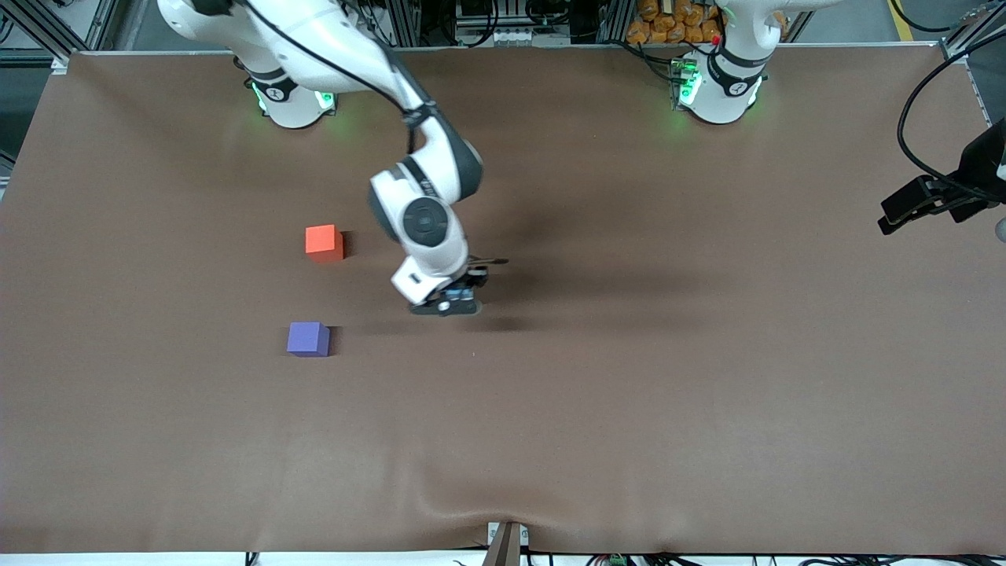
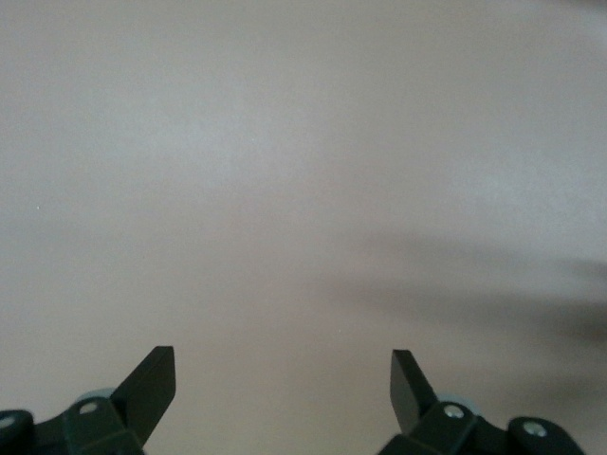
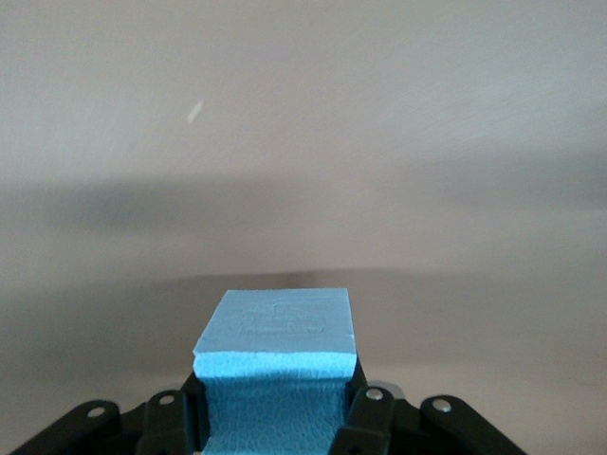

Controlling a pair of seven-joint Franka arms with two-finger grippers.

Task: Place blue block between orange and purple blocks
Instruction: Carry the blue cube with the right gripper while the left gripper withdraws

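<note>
1. Front view: the right arm reaches from its base at about eleven o'clock on the counter (image 1: 707, 409) down to the middle of it. The right gripper (image 1: 449, 305) sits low at the counter's centre, hidden under the wrist, so only a bit of the blue block can be seen here. The orange block (image 1: 324, 242) lies at about ten o'clock from that gripper, and the purple block (image 1: 308, 339) at about eight o'clock, nearer to the camera than the orange one. The two are well apart, with bare counter between them. The left gripper (image 1: 912, 208) hangs at the three o'clock edge of the view, off toward the left arm's end of the counter; that arm waits.

2. Left wrist view: the left gripper (image 2: 283, 379) stands released, its two dark fingers spread wide with nothing between them, and only bare counter below.

3. Right wrist view: the right gripper (image 3: 275, 417) is clenched on the blue block (image 3: 278, 365), its fingers pressing on both sides of the cube. The block's top face and one side show; it is lifted off the counter.

4. Progress, as a judgement: the grasp looks made, so the early part is done. Left to do: carry the blue block toward nine o'clock to the gap between the orange and purple blocks, set it down in line with them, then let go. The gap looks wide enough to enter without nudging either cube.
</note>
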